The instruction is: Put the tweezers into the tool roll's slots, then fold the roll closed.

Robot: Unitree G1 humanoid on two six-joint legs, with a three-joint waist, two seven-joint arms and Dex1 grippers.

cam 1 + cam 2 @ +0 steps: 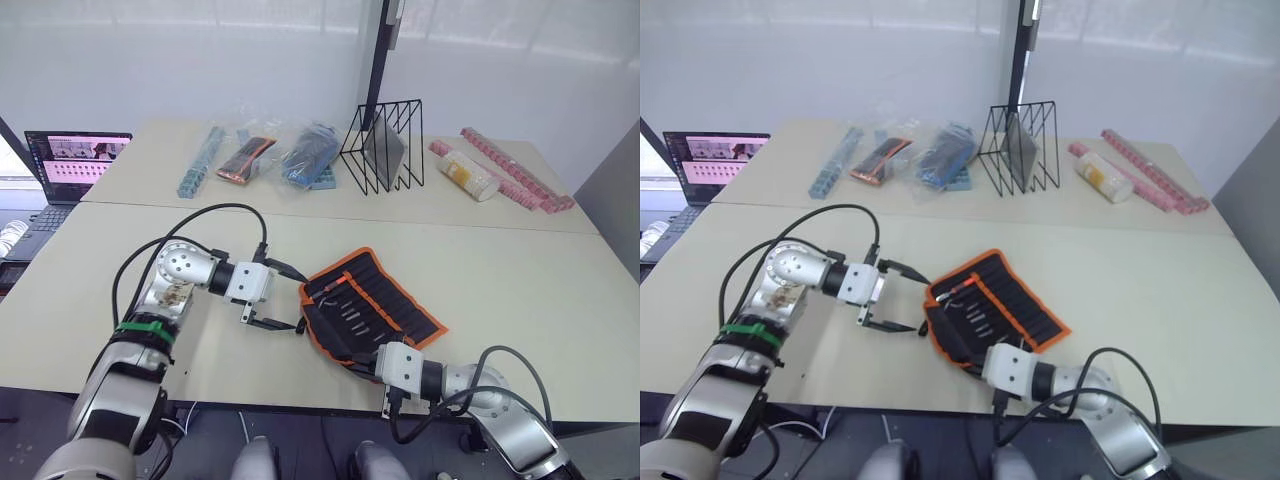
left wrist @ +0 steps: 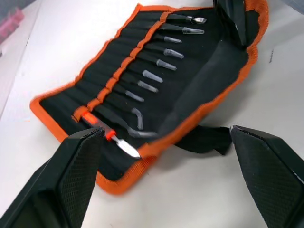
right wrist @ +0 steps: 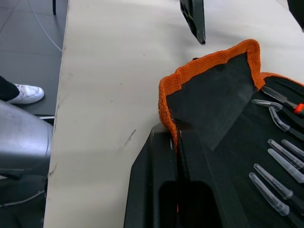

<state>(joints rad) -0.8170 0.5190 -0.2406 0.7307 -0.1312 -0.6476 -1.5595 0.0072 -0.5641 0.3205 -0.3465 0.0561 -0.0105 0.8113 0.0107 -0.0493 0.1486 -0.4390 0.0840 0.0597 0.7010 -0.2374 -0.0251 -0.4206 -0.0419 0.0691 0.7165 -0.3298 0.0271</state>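
Tool roll (image 1: 372, 307) lying open on the surface (image 1: 520, 280), lower middle of the head view, inner face up. Tweezers (image 2: 159, 64) already tucked in a row in the slots (image 2: 118, 78), tips poking out toward the near edge, plus one orange-handled tool (image 2: 102, 130) at the end of the row. Black strap (image 2: 204, 140) trailing out from under the orange trim.

Right pincer (image 3: 176, 142) clamped on the near orange edge of the roll, one finger each side of the fabric, the flap just lifted off the surface. Left pincer (image 2: 164, 142) spread wide, hanging just beside the roll's left end, not touching it, roll sitting between the two fingers in the wrist shot.

Looks like inserting is done and the fold is starting. Things that could bite:
- Thin hold on the trim only, so a fast lift could slip the fabric out and flop it back flat.
- Loosely seated tips, so tipping the roll too steeply might slide a tweezer out of its pocket.
- Strap getting folded under or snagged by the left fingers.
- Whole roll dragging across the surface instead of creasing, with nothing pinning the far side.

Wire rack (image 1: 385, 145), bagged packets (image 1: 270, 155) and laptop (image 1: 70, 165) way off toward the top, well apart from all this.
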